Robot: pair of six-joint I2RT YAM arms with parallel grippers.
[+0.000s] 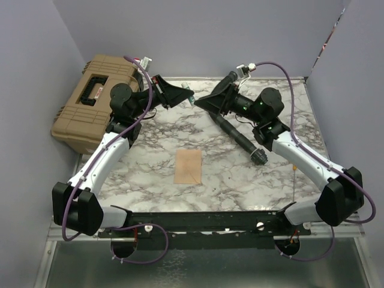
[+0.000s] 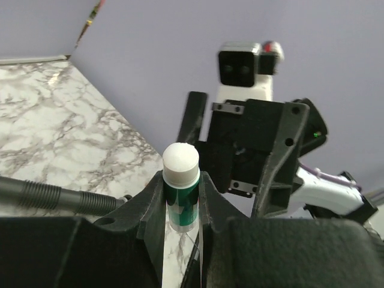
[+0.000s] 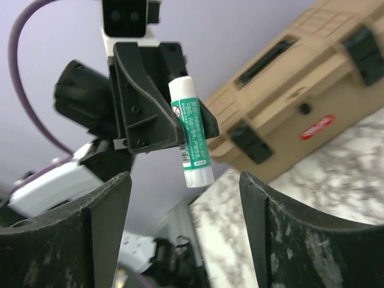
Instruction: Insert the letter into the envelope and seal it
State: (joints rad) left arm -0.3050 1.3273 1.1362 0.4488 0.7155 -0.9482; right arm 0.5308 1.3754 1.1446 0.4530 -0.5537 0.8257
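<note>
Marble-patterned white and grey tabletop (image 1: 240, 180) fills the workspace, with plain lilac walls (image 1: 36, 72) around it. Above its far edge the left gripper (image 2: 180, 207) is clamped on a green-labelled white glue stick (image 2: 180, 186). The fingers pinch the tube's middle, so the rounded white end stands clear of them. Facing it, just beside it, the right gripper (image 3: 185, 180) has its two black fingers spread wide, with the stick framed in the gap and nothing between the pads.

Out from the grippers, a small kraft-brown paper envelope (image 1: 188, 167) lies flat at the middle of the table, well apart from both. No separate creased brown letter shows anywhere, so it is probably inside already. Whether the flap is down cannot be told from overhead. Sealing looks like what remains: the stick seems to need its cap off, then glue on the flap, then pressing.

Both arms reach up and inward from their bases, their wrists meeting over the rear centre. A tan plastic hard case (image 1: 96, 102) sits at the far left corner.
</note>
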